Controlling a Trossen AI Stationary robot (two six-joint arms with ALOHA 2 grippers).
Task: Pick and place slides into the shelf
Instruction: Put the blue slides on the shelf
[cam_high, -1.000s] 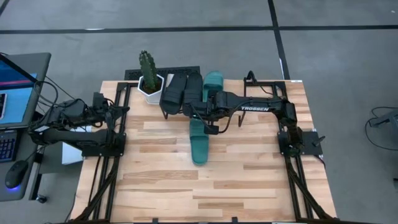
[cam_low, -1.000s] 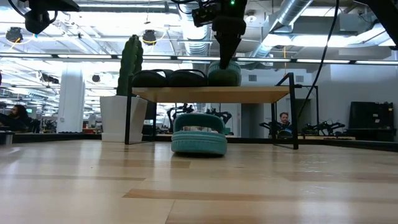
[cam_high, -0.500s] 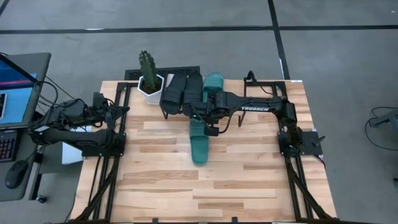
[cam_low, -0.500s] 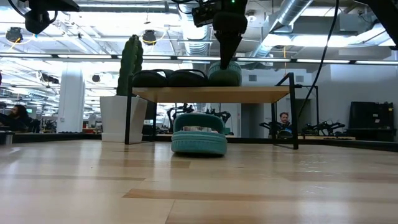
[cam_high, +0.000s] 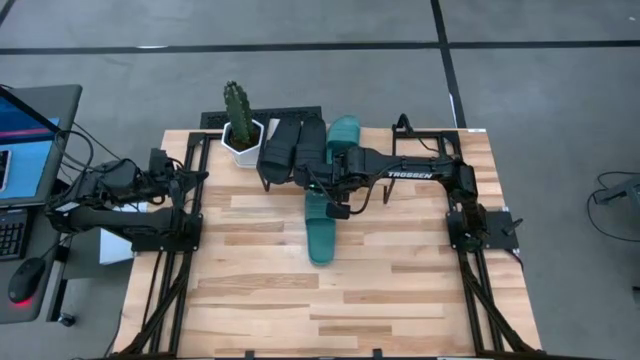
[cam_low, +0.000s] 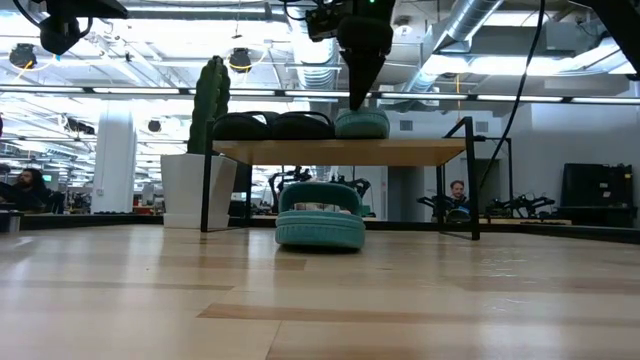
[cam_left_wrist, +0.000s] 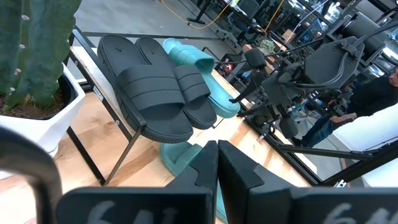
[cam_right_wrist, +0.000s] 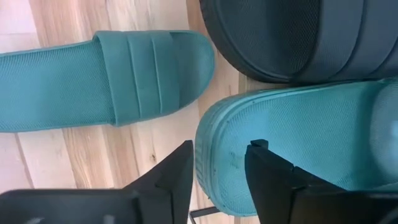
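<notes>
Fingers of the right gripper (cam_right_wrist: 214, 171) are parted just above the teal slide (cam_right_wrist: 298, 143) on the shelf (cam_low: 340, 152), grasping nothing. Left gripper (cam_left_wrist: 217, 163) fingers are pressed together, empty, at the far left.

Three places taken on the tilted light-wood shelf on its thin black frame (cam_high: 300, 155): two black rubbery slides (cam_high: 292, 142) side by side, one teal green slide (cam_high: 343, 131) next to them. Bare board only at the end farthest from the white pot with the tall green cactus (cam_high: 238, 128). Over the teal slide's lower edge, blocked by the right end effector (cam_right_wrist: 219, 167), fingers parted just above the sole. In front of the shelf, partly blocked by the second teal green slide (cam_high: 320, 229) lying flat on the wood-plank counter (cam_high: 400, 290). Open counter on the near half and towards both side edges. Left end effector (cam_high: 197, 177) parked well apart at the left edge.
</notes>
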